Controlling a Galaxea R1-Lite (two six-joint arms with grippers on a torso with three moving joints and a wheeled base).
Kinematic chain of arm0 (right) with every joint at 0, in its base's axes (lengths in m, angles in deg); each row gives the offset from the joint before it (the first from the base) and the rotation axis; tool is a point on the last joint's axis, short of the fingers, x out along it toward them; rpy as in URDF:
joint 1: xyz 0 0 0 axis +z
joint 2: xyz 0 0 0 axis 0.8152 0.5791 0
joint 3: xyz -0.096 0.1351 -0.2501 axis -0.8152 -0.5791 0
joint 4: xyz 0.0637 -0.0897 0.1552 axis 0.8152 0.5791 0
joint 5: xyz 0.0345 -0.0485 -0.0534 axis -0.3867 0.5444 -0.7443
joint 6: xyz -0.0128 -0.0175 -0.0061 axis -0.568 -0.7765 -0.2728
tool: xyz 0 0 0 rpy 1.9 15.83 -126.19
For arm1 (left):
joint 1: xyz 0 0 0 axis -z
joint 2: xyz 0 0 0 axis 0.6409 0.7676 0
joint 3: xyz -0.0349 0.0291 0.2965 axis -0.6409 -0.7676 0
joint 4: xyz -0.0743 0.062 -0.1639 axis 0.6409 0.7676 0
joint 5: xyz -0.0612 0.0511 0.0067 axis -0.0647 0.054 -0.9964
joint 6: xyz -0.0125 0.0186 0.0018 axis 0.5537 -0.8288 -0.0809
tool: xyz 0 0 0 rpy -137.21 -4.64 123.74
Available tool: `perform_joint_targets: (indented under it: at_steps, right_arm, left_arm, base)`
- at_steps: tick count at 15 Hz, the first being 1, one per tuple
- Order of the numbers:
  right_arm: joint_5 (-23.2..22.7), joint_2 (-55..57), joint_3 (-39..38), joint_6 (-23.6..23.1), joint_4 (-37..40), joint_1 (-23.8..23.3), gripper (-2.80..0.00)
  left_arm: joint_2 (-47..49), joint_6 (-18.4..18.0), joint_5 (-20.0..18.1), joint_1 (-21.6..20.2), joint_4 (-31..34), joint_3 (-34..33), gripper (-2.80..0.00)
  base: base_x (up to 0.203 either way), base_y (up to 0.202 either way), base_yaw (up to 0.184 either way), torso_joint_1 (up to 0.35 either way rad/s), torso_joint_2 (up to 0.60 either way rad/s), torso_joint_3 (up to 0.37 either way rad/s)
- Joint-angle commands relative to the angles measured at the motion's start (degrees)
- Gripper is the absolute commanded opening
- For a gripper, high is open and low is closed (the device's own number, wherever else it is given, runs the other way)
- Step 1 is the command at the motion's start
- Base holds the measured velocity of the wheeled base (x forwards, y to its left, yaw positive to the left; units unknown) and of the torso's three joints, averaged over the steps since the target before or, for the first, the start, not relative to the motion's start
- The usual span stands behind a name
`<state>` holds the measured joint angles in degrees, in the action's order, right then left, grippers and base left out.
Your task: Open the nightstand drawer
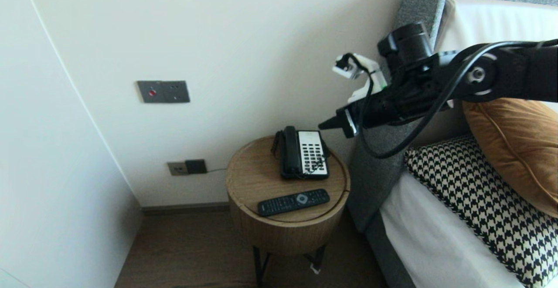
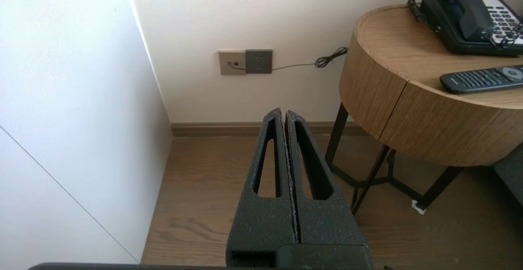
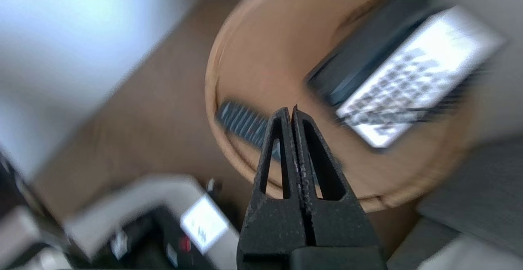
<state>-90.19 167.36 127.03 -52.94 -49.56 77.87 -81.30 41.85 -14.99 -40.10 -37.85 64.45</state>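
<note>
The left pincer [image 2: 284,112] is parked low beside the round wooden bench [image 2: 380,94], fingers pressed together, nothing gripped. On the bench top, the remote control [image 1: 293,201] is laid near the front edge and the telephone [image 1: 303,153] behind it, handset cradled. Neither is touched. The right pincer [image 1: 323,126] is held above the bench, apart from both, fingers together and empty. No grasp is made yet.

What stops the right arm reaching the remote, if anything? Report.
Probably yes, nothing does: the right gripper hangs shut above the table, and the remote lies bare, apart from the phone.
</note>
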Motion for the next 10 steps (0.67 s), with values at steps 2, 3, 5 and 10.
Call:
perform_joint_targets:
  at_steps: [2,3,5,10]
  right_arm:
    - [-8.07,8.31,1.41,-5.03,2.07,-0.19,-2.8]
    - [-9.35,8.54,0.6,-7.69,2.14,-0.49,-2.8]
    - [-9.68,9.02,-1.56,-13.05,2.43,-0.65,-2.8]
    - [-9.46,11.65,-3.88,-23.65,4.32,-1.44,-2.8]
  left_arm:
    - [-0.07,0.02,0.05,-0.02,0.02,0.03,-2.8]
    - [-0.07,0.02,0.05,-0.02,0.02,0.03,-2.8]
    - [-0.07,0.02,0.05,-0.02,0.02,-0.03,-2.8]
    - [-0.07,0.02,0.05,-0.02,0.02,0.03,-2.8]
  base:
    - [0.0,0.0,0.0,0.0,0.0,0.0]
    - [0.0,0.0,0.0,0.0,0.0,0.0]
    - [0.0,0.0,0.0,0.0,0.0,0.0]
    - [0.0,0.0,0.0,0.0,0.0,0.0]
